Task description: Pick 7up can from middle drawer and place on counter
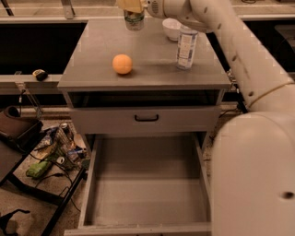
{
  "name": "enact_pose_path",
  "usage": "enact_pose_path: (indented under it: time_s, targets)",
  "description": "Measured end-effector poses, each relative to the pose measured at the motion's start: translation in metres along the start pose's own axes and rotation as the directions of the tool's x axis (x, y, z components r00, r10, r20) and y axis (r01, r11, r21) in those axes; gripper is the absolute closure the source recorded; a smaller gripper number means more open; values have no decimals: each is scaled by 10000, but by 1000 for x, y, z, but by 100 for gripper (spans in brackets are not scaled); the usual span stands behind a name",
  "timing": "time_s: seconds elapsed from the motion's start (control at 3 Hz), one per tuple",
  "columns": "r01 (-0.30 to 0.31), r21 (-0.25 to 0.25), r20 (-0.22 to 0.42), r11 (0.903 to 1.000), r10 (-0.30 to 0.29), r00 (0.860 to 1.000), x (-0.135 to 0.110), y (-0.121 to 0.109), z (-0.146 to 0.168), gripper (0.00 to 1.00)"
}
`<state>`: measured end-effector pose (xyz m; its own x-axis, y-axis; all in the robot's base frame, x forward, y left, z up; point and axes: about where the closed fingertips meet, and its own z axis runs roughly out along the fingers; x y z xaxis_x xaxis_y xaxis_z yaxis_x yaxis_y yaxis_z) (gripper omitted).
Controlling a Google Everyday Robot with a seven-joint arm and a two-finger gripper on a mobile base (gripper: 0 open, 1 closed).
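Observation:
The 7up can (134,20), pale with green markings, is above the grey counter (152,69), left of centre. Its upper part is hidden by my gripper (131,5), which is shut around the can's top at the upper edge of the view. The can's base is clear of the counter. The middle drawer (147,193) is pulled open below, with a bare grey floor and nothing in it.
An orange (122,64) lies on the counter's left half. A clear plastic bottle (186,46) stands at the right, with a white bowl (171,27) behind it. A closed drawer front with a black handle (146,118) sits above the open drawer. My arm (249,138) fills the right side. Clutter (55,147) lies on the floor at the left.

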<state>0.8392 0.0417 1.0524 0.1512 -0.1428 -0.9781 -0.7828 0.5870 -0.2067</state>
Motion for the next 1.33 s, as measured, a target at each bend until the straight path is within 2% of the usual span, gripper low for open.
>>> enact_pose_path:
  time_s: [0.33, 0.67, 1.0, 1.33]
  targets:
    - [-123, 1132, -17, 9935, 125, 9999, 9, -38, 27, 100]
    - [-343, 1600, -284, 9865, 394, 9988, 27, -59, 66, 100]
    - [-344, 1600, -284, 9865, 394, 9988, 27, -59, 66, 100]
    - [-941, 1646, -253, 9819, 996, 9947, 27, -51, 73, 100]
